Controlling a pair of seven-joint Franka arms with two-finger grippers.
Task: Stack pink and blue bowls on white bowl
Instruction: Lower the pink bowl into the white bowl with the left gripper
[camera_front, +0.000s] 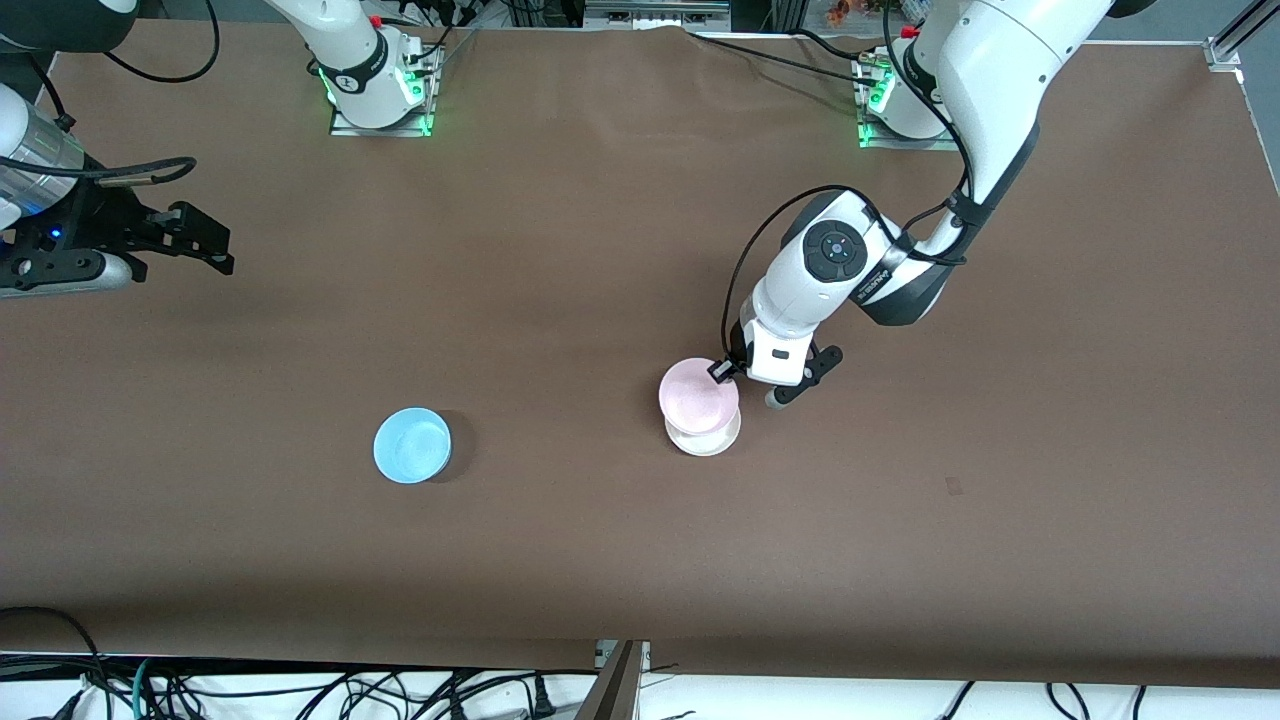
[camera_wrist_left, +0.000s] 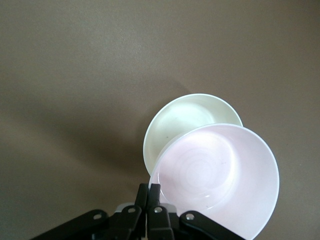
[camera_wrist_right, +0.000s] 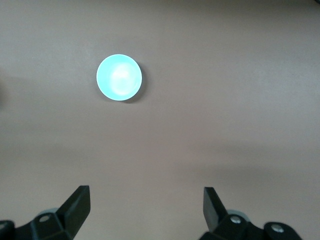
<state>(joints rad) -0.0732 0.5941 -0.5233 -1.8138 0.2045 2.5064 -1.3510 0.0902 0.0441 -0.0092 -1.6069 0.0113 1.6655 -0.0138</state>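
Left gripper (camera_front: 728, 372) is pinching the pink bowl (camera_front: 697, 395) over the white bowl (camera_front: 704, 438). Right gripper (camera_front: 205, 240) is waiting with fingers released above the table (camera_front: 560, 230), blue bowl (camera_front: 412, 445) apart.

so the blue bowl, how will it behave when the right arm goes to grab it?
The blue bowl looks like thin plastic, so probably light and stiff. A nudge may slide it on the smooth table rather than tip it, since it sits low and upright. The left end effector holds the pink bowl by its rim alone, so a rim pinch likely works.
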